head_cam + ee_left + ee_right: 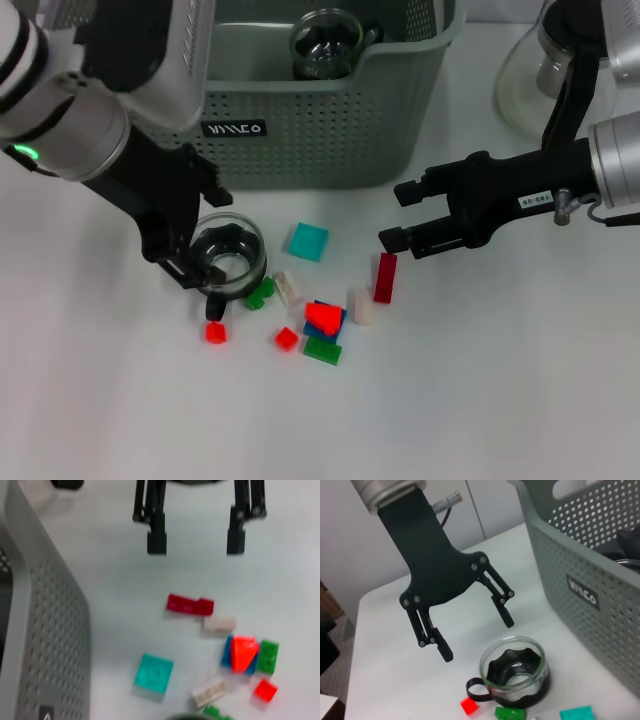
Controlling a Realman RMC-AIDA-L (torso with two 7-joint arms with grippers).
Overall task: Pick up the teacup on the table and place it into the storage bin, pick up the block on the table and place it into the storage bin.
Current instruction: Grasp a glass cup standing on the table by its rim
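My left claw [205, 262] hangs spread over the clear glass teacup with a dark base [230, 255]; my right claw [392, 216] waits open by the blocks.

The teacup stands upright on the white counter [480, 390] at about 7 o'clock from the large grey-green perforated plastic storage bin [320, 120], its black handle [476, 690] pointing away from the bin, and my left claw's fingers [505, 611] are apart just above the rim and not touching it. Inside the bin lies another clear glass cup [327, 42]. My right claw's fingers [156, 540] are apart, just beside the dark red oblong block [385, 277]. Near it at about 8 o'clock lie a teal square block [308, 241], cream blocks [360, 305], a red-on-blue stack [322, 318], and green blocks [322, 350].
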